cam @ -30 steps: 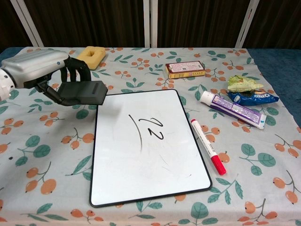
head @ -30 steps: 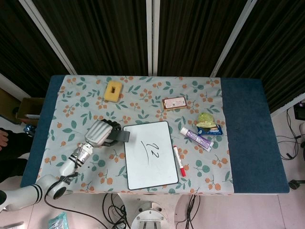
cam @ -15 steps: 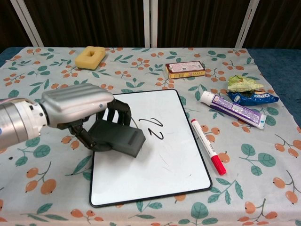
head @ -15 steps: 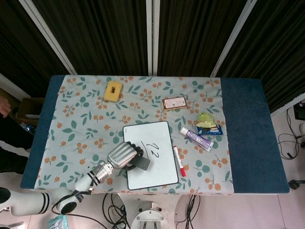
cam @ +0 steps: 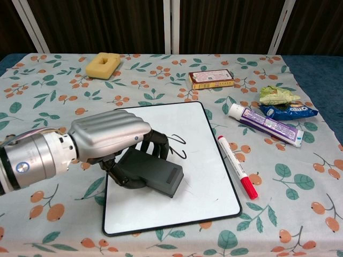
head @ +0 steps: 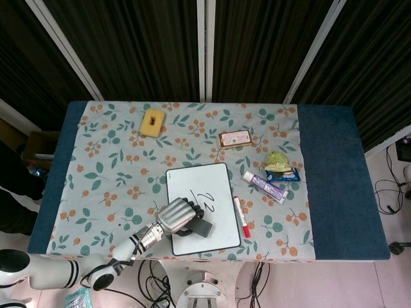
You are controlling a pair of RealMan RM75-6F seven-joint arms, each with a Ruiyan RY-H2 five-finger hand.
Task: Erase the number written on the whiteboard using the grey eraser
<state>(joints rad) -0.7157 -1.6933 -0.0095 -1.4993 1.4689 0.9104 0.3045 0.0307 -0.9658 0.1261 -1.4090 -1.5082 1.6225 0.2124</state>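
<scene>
The whiteboard (head: 215, 183) (cam: 209, 176) lies flat near the table's front edge. Black marks of the number (head: 207, 197) (cam: 178, 147) show at its middle, partly hidden by my fingers. My left hand (head: 176, 215) (cam: 110, 136) holds the dark grey eraser (head: 200, 228) (cam: 153, 174) over the board's lower left part, just below the marks. Whether the eraser touches the board I cannot tell. My right hand is in neither view.
A red-capped marker (head: 241, 217) (cam: 237, 166) lies along the board's right edge. Toothpaste tube (head: 264, 187) (cam: 266, 125), crumpled wrappers (head: 280, 165) (cam: 281, 101) and a small box (head: 235, 138) (cam: 211, 78) sit to the right and behind. A yellow sponge (head: 153, 122) (cam: 103, 65) rests at the back left.
My left hand carried the eraser from left of the board, over its left edge, down and right onto its lower left part. The long stroke left of the number is now mostly hidden by my hand and the eraser.
</scene>
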